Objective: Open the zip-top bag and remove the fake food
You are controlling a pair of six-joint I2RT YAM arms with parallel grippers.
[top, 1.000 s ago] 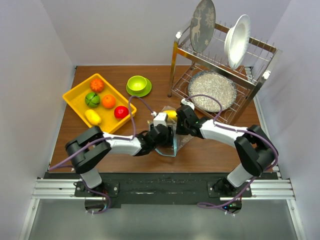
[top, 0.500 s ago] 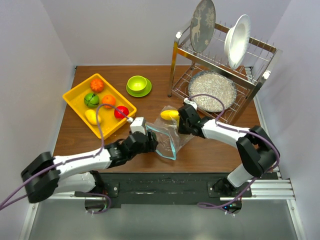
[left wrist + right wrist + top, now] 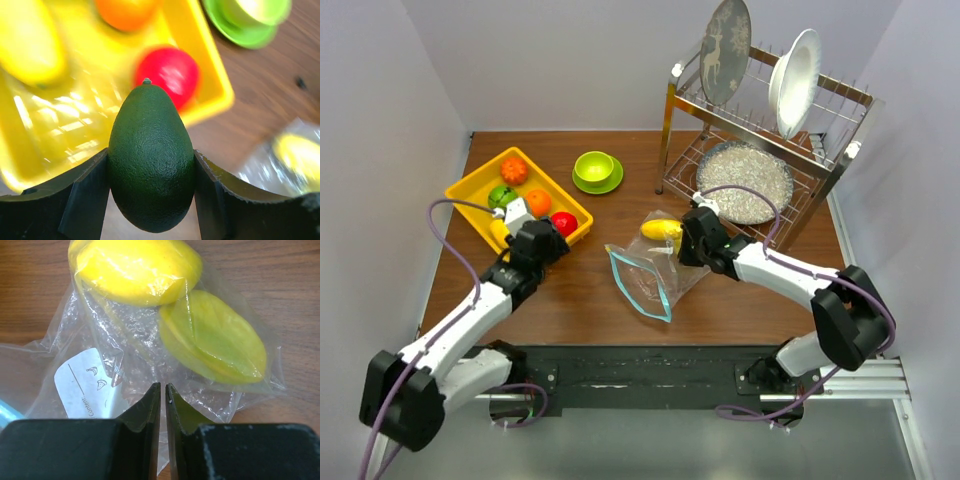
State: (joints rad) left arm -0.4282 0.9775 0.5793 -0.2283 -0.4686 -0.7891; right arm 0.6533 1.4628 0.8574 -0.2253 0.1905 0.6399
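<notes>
Right claw beside "Content:" label on zip-top bag

— Where did your left arm go in that second?
— It swung off the zip-top bag at the table's centre and out toward 10 o'clock. My left gripper ended over the 5 o'clock edge of the yellow tray, clamped on a dark green avocado.
— And the bag?
— Once my arm was clear, its teal zip strip lay uncovered, the mouth facing 7 o'clock. The elbow of my right arm drifted slightly toward 4 o'clock.
</notes>
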